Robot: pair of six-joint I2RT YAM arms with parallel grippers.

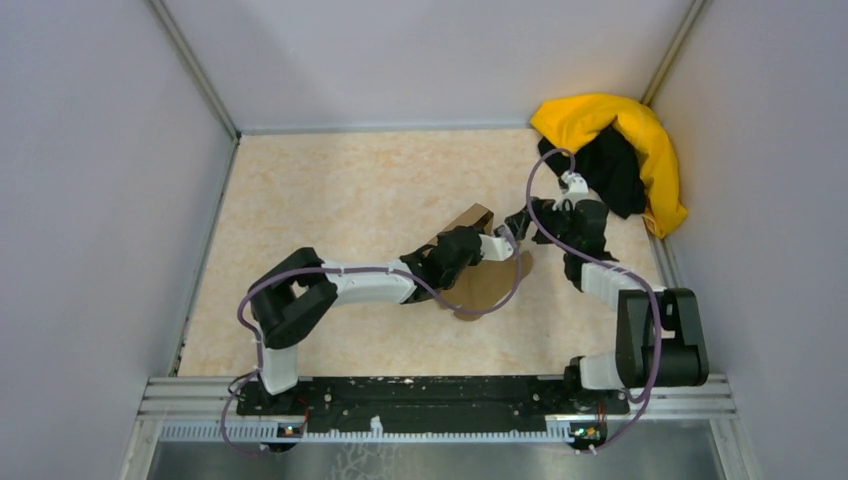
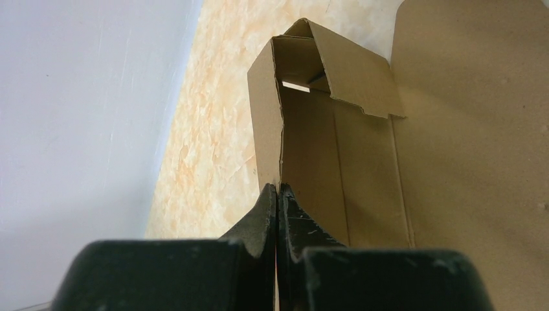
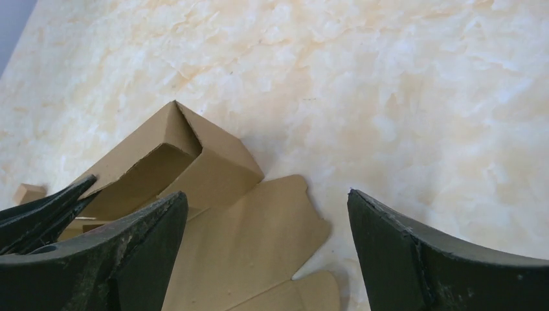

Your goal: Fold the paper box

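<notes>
"Left wrist view: findings?"
"Left gripper (image 2: 277,189) clenched on box (image 2: 362,162) wall, directly ahead. Right gripper (image 3: 265,194) released, box down-left of it. Hazard: a hard pull could tear the thin wall."

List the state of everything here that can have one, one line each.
paper box: partly folded, one end raised into walls, the wide panel lying flat.
left gripper: shut, pinching a raised wall of the paper box.
right gripper: open, holding nothing.
cloth heap: crumpled in the far right corner.
</notes>
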